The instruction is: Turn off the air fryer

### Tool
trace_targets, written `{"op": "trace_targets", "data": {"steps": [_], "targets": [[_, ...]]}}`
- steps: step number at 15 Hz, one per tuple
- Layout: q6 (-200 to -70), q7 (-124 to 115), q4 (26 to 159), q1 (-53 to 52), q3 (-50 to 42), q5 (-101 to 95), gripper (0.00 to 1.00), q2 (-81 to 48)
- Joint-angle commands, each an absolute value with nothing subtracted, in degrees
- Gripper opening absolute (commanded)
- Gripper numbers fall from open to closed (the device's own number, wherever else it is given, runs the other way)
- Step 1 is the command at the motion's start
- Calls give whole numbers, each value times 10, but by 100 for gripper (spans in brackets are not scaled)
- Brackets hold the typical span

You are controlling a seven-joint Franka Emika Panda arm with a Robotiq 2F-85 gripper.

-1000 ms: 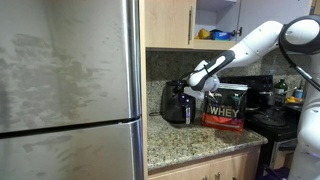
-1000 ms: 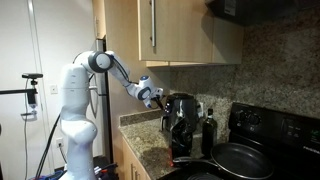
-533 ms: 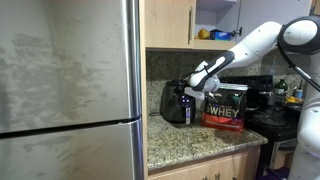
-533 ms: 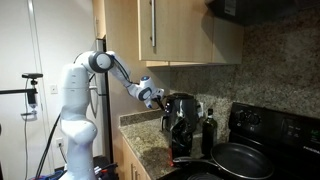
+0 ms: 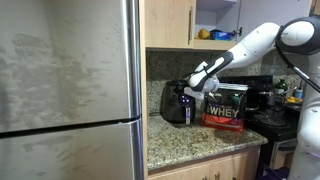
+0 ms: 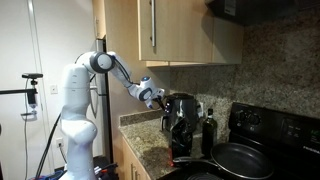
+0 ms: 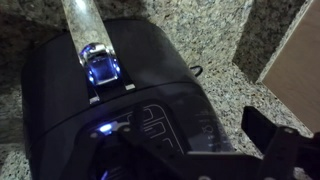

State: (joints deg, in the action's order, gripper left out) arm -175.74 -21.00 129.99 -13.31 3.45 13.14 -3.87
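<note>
The air fryer [image 5: 176, 105] stands on the granite counter [image 5: 195, 142] against the back wall, with the black lettered tub [image 5: 226, 106] just beside it at 3 o'clock in an exterior view. The arm reaches in from the tub's side, and the gripper [image 5: 192, 86] hangs close in front of the fryer's upper part, at about 1 o'clock from its middle.

The wrist view looks at the fryer's dark front. The control panel [image 7: 160, 122] sits near the middle of the picture, and a small blue light [image 7: 97, 66] glows at about 11 o'clock from it, which suggests the appliance is powered. One dark finger [image 7: 272, 142] shows at 4 o'clock in that view. The rest of the tool is only faintly visible in shadow, but the jaws are spread fully open. Nothing appears to be held.

The step in hand looks like the approach: the tool is lined up in front of the controls, and no contact with the panel can be seen. The next move likely calls for a short, careful advance so that a fingertip lands on the power button alone. The markings sit close together, so a small sideways error could hit the wrong control. A light press should do, since the fryer could slide on the smooth counter.
</note>
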Motion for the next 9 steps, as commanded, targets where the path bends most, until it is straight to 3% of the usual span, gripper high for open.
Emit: {"op": "trace_targets", "data": {"steps": [1,9], "targets": [[-1782,-199,1262,-115,54,144,100,-73],[-1762,-228,1265,-126,38,145,100,-72]]}}
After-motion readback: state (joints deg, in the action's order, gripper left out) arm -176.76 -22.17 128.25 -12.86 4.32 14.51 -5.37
